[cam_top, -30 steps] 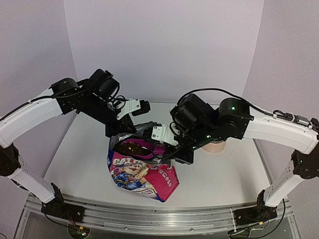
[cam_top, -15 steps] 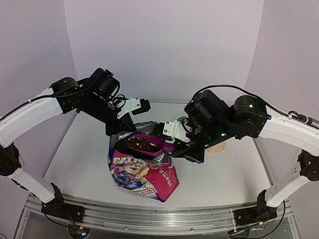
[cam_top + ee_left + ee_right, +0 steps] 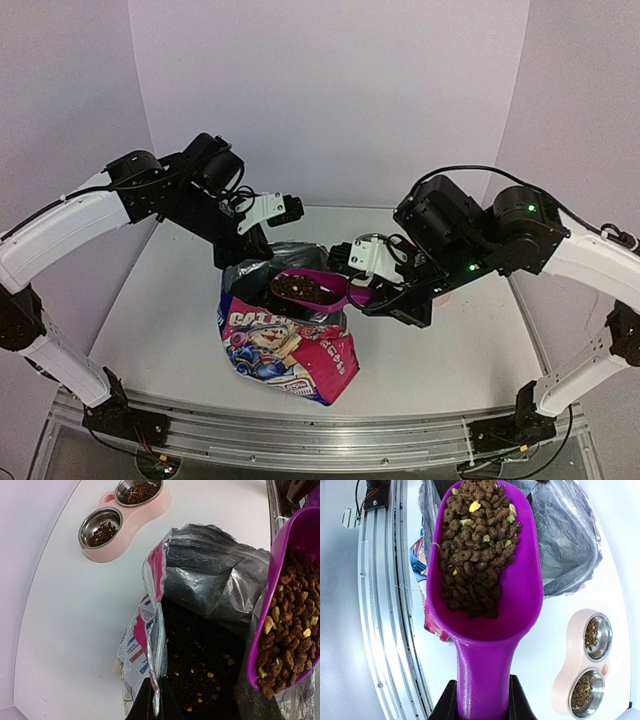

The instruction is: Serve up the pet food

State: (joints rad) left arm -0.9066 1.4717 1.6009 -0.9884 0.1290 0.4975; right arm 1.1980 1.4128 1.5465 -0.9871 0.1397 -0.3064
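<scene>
Much kibble point(image 3: 475, 555) — ahead of right fingers point(image 3: 519, 705)

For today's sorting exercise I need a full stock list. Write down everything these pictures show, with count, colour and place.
pouch: one; pink, blue and white, silver inside; open, in the middle of the table.
kibble: many pellets; dark brown with a few pale ones; heaped in the scoop, more in the pouch and in both bowls.
scoop: one; magenta; held over the pouch's mouth.
feeder: one; pink; on the table, to the right of the pouch.
steel bowls: two; silver; set in the feeder.
table: one; white; under everything.
left gripper: one; black; shut on the pouch's edge.
right gripper: one; black; shut on the scoop's handle.
</scene>
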